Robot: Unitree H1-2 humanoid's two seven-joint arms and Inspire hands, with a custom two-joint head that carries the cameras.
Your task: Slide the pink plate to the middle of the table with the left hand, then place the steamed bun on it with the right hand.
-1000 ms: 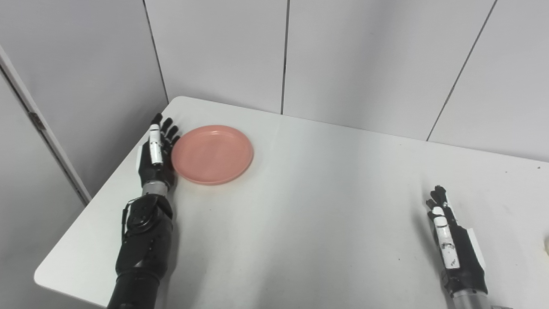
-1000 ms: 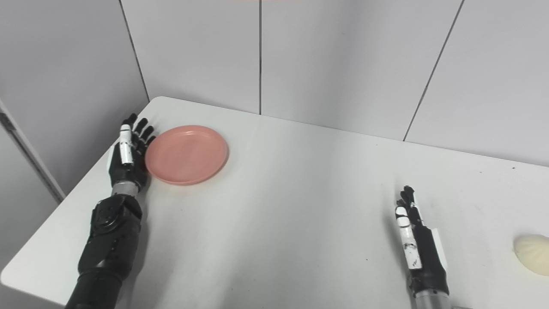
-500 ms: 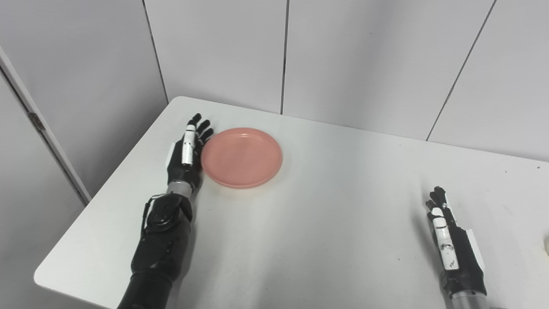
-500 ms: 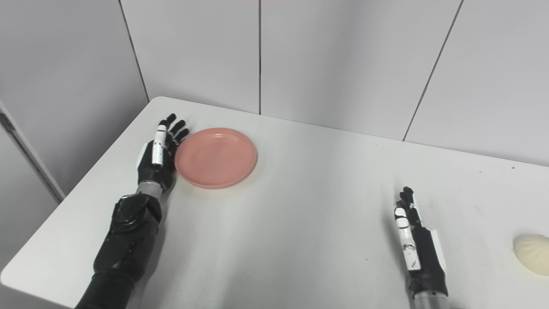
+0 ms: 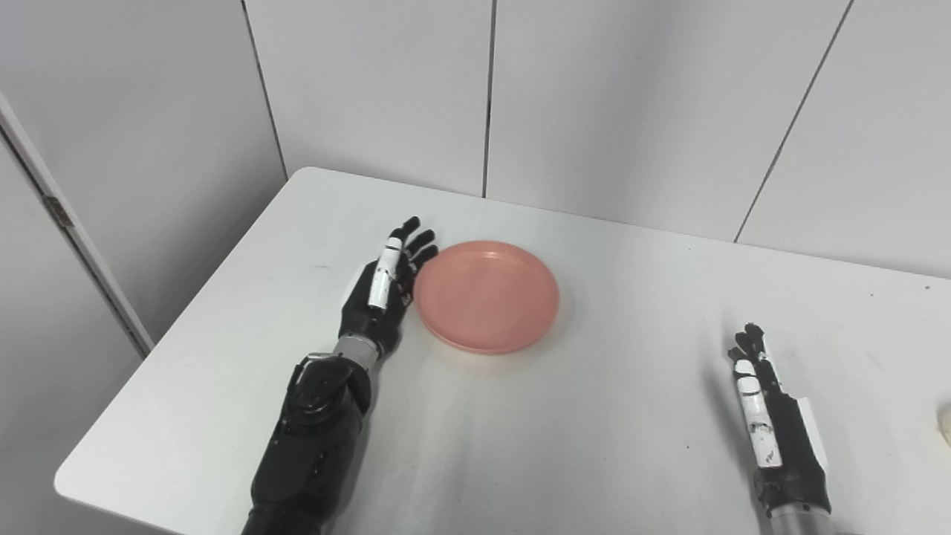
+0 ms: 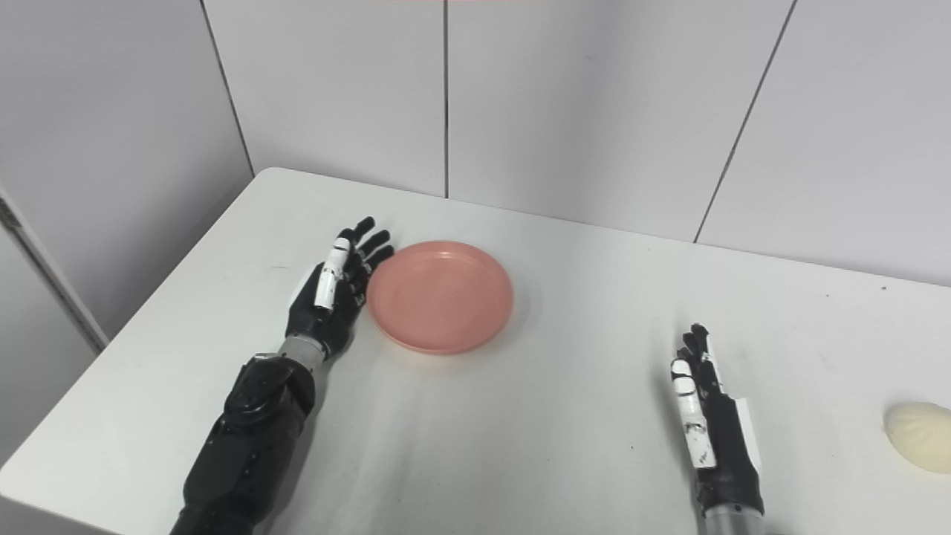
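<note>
The pink plate (image 5: 487, 296) lies flat on the white table (image 5: 520, 416), left of its middle. My left hand (image 5: 383, 293) stands on edge against the plate's left rim, open, fingers straight and pointing away from me. My right hand (image 6: 706, 423) rests open on its edge near the front right, holding nothing. The pale steamed bun (image 6: 920, 437) sits at the far right, to the right of my right hand and apart from it; in the left eye view only its sliver (image 5: 944, 425) shows at the picture's edge.
Grey wall panels (image 5: 594, 96) rise close behind the table's far edge. The table's left edge (image 5: 186, 312) runs diagonally past my left forearm. Bare white tabletop lies between the plate and my right hand.
My left hand has pushed the pink plate steadily rightward and slightly nearer across the table. The right hand has stayed in place. The bun has not moved.
</note>
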